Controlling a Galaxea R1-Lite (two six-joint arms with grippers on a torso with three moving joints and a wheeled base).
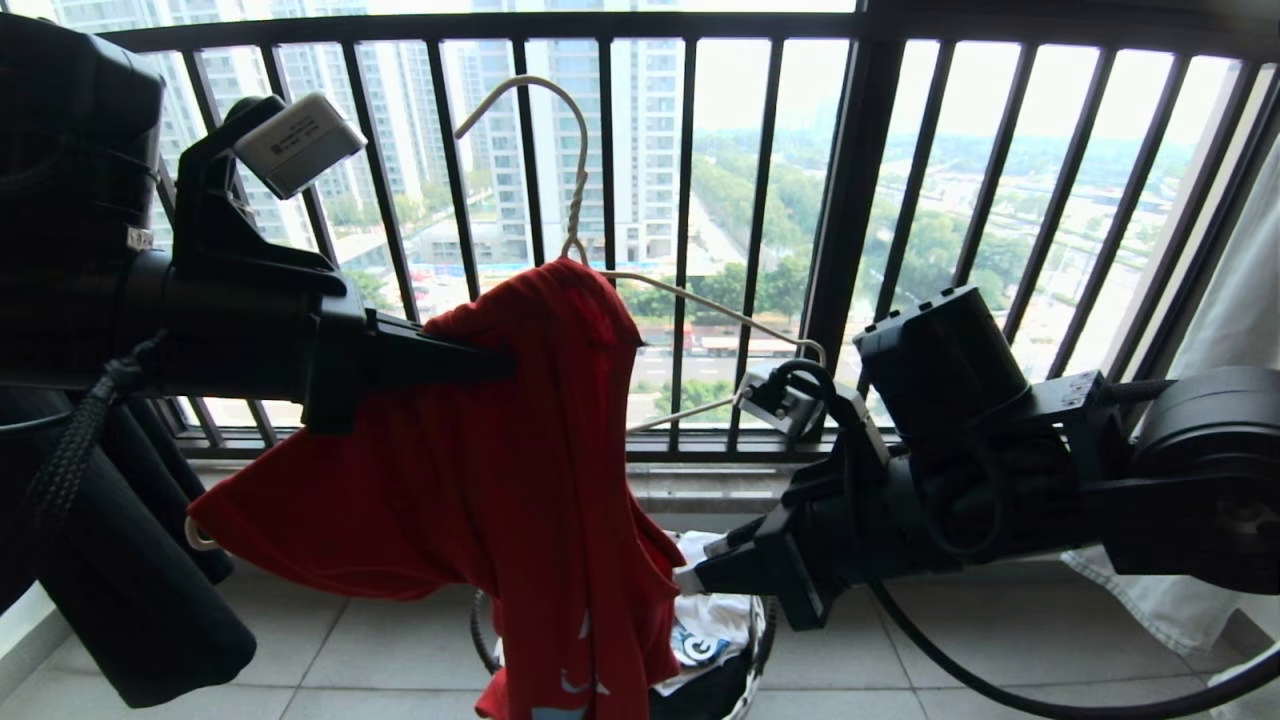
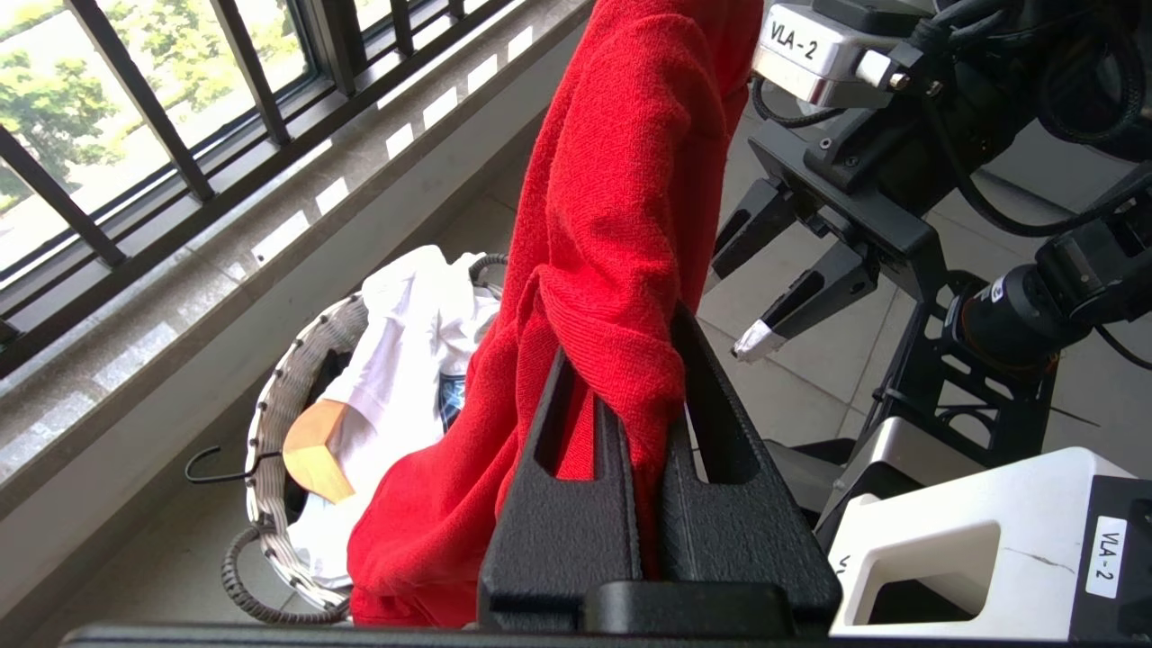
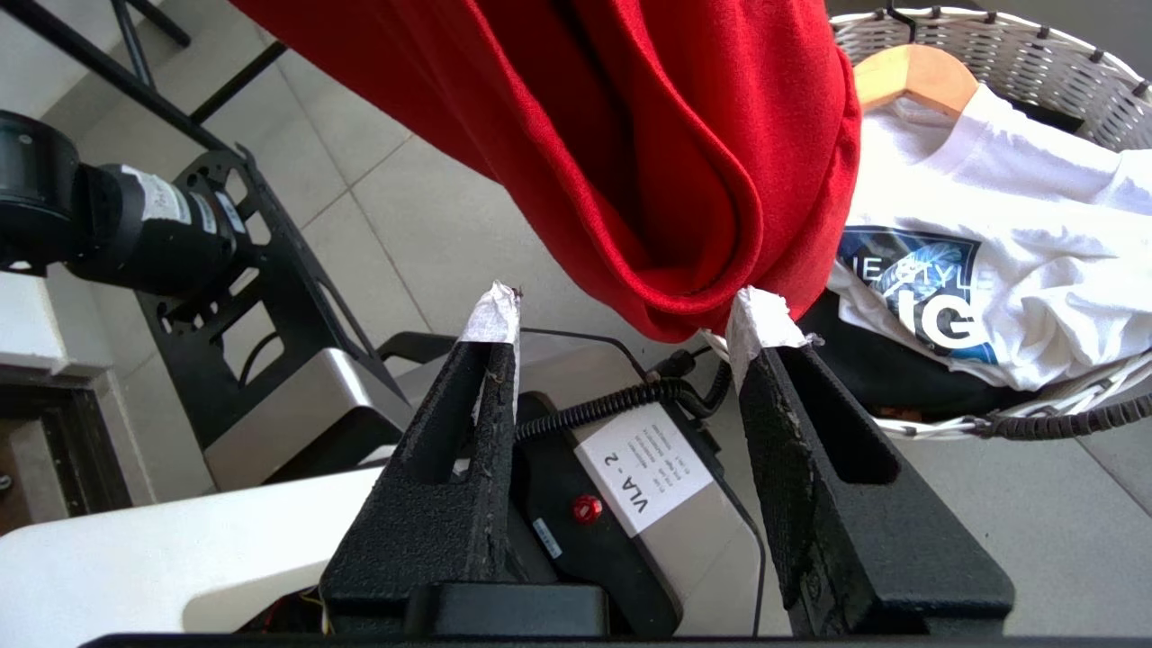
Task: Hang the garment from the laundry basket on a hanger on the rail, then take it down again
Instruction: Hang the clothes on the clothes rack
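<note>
Your left gripper (image 2: pixel 630 396) is clamped on the red T-shirt (image 1: pixel 520 450) draped over the wire hanger (image 1: pixel 580 200), while your right gripper (image 3: pixel 621 315) gapes apart just beside the T-shirt.

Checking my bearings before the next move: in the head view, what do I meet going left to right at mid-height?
Left gripper shut on the red T-shirt → bare end of the cream-white wire hanger → right gripper, open, lower down → pale cloth at the right edge.

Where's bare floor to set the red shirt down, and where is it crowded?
Bare tiles lie left of the laundry basket, under the garment, and right of it under the right hand. The basket itself is crowded with a white shirt and wooden hanger.
</note>
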